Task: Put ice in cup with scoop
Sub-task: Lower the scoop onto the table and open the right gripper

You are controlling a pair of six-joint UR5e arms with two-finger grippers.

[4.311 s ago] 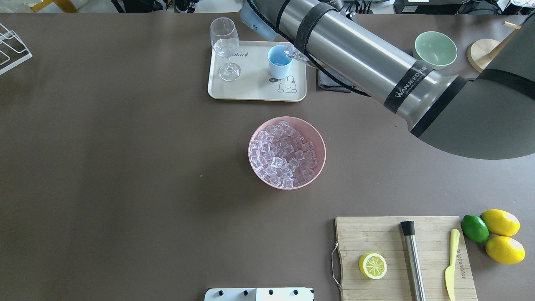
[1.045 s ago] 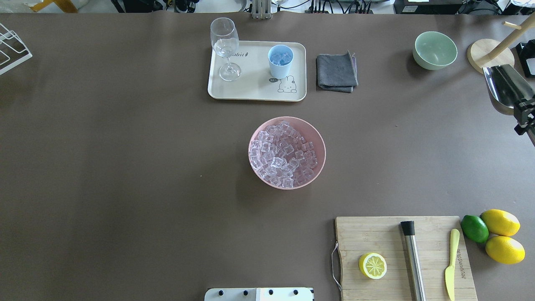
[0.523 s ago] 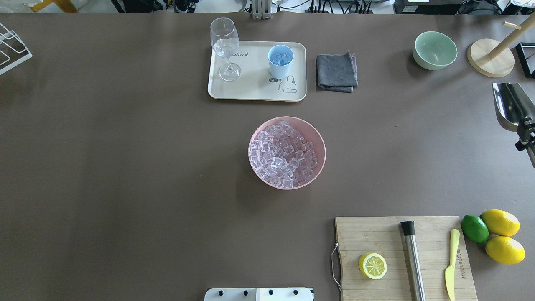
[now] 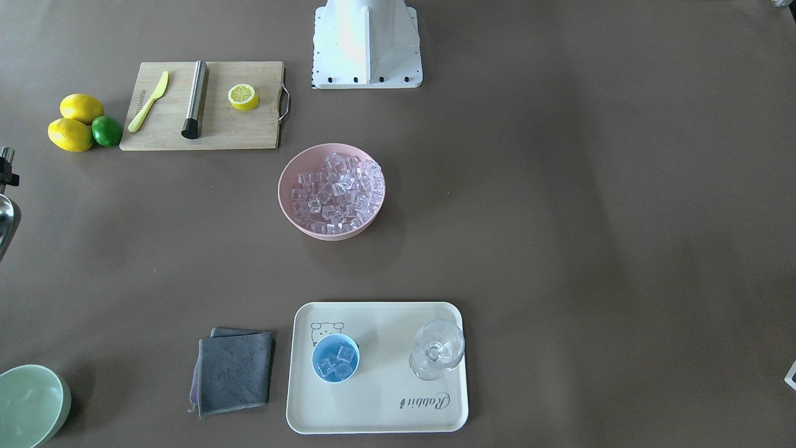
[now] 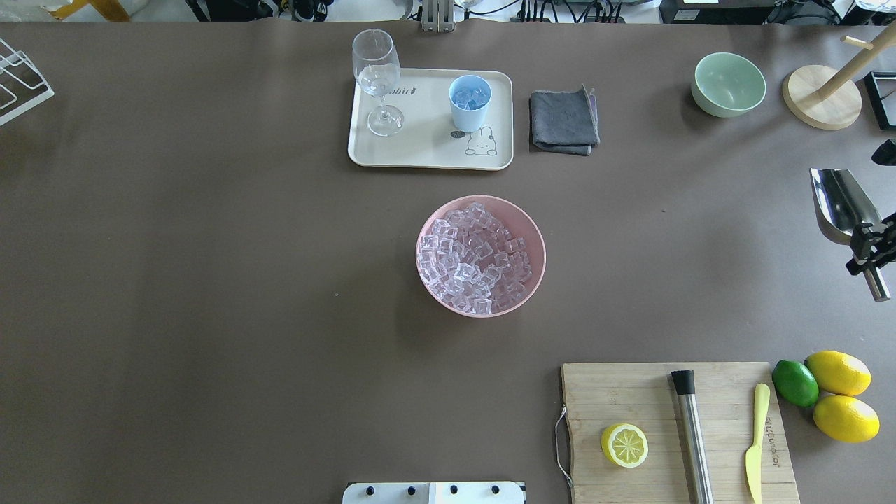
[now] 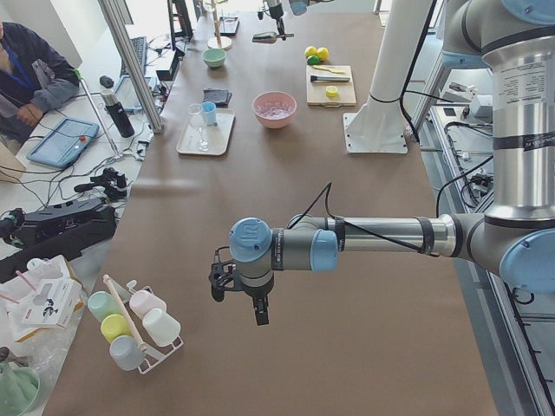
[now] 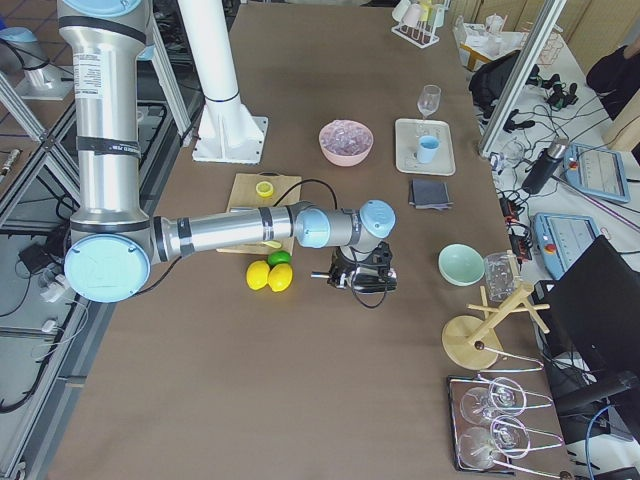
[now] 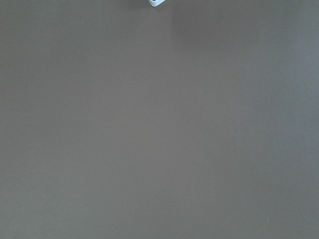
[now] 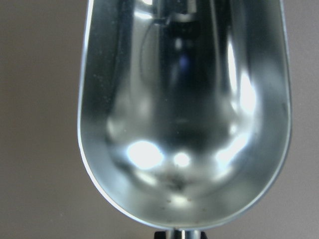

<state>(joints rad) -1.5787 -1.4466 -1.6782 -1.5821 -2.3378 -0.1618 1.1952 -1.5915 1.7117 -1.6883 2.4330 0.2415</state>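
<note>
The right gripper (image 5: 868, 249) is clamped on the handle of the scoop (image 5: 838, 204). Only the right wrist view looks straight into the trough, which is empty; the overhead shows it small at the frame's edge. The left gripper (image 6: 238, 290) appears just in the left side view, and whether it is open cannot be told. Well to the right gripper's left, the pink bowl (image 5: 538, 243) holds ice (image 5: 476, 259); farther off, the cup (image 5: 470, 106) on the tray (image 5: 427, 143) holds more. Since half a second ago the scoop has drawn back from the wooden stand (image 5: 820, 105) toward the lemons (image 5: 838, 372).
</note>
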